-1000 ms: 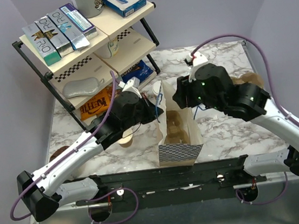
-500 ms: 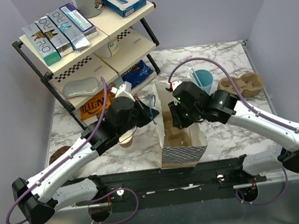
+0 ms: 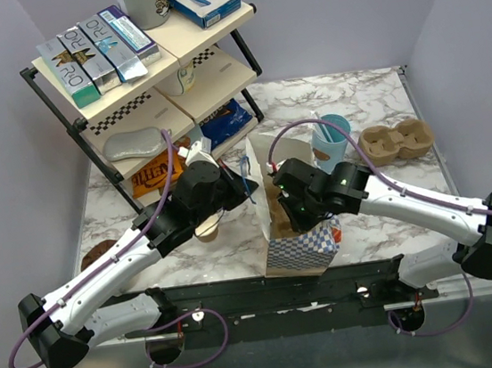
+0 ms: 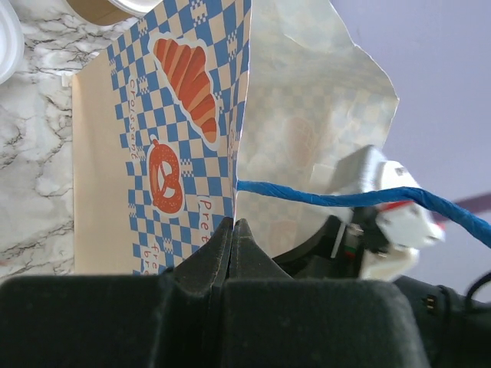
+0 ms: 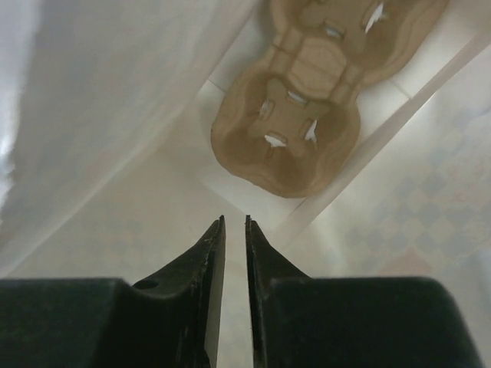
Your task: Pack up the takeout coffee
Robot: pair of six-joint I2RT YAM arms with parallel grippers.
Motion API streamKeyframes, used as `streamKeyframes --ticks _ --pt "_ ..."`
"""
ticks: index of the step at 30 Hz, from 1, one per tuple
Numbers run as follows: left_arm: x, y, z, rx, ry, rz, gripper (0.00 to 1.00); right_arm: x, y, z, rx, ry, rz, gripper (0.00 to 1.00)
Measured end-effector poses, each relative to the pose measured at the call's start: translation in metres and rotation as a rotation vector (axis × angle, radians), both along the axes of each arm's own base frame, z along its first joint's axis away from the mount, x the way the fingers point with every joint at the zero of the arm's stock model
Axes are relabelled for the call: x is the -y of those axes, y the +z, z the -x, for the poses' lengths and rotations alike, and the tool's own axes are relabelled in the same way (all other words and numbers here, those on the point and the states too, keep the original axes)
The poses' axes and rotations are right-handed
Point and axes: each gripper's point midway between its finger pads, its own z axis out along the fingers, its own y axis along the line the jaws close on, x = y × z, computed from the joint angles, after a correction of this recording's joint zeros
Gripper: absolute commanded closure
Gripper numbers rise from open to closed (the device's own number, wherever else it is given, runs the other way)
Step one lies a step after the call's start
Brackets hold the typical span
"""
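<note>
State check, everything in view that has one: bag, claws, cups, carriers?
paper bag: upright, open at top.
left claw: shut on paper bag's rim.
right claw: inside bag, barely open, empty.
cup carrier: flat on bag's floor, empty.
spare carrier: on table, empty.
blue cup: upright, lidless, outside bag.

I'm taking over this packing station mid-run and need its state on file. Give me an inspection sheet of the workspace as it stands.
Surface: marble table, no spills seen.
Job's things: paper bag upright and open; cup carrier on its floor; no cup seen inside; tan cup left of the bag, lid unclear.
Clutter: blue cup and spare carrier behind the bag, to the right.
Grippers: left gripper shut on the bag's wall; right gripper inside the bag, narrow gap, empty.
Cables: purple cable loops above each arm.
Surroundings: shelf rack with boxes, back left; plain walls.
</note>
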Motion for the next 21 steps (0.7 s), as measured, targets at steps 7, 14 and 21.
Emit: streamKeyframes --ticks 7,14,21 --pt "-0.001 -0.001 -0.001 -0.009 0.017 0.009 1.00 0.003 -0.037 0.002 -0.075 -0.119 0.074 0.86" --pt "-0.003 -0.001 0.001 -0.015 0.021 0.011 1.00 -0.007 -0.041 0.006 -0.114 -0.149 0.025 0.84" --pt "-0.004 -0.006 0.001 -0.019 0.021 0.005 1.00 -0.018 -0.032 0.009 -0.133 -0.112 -0.019 0.90"
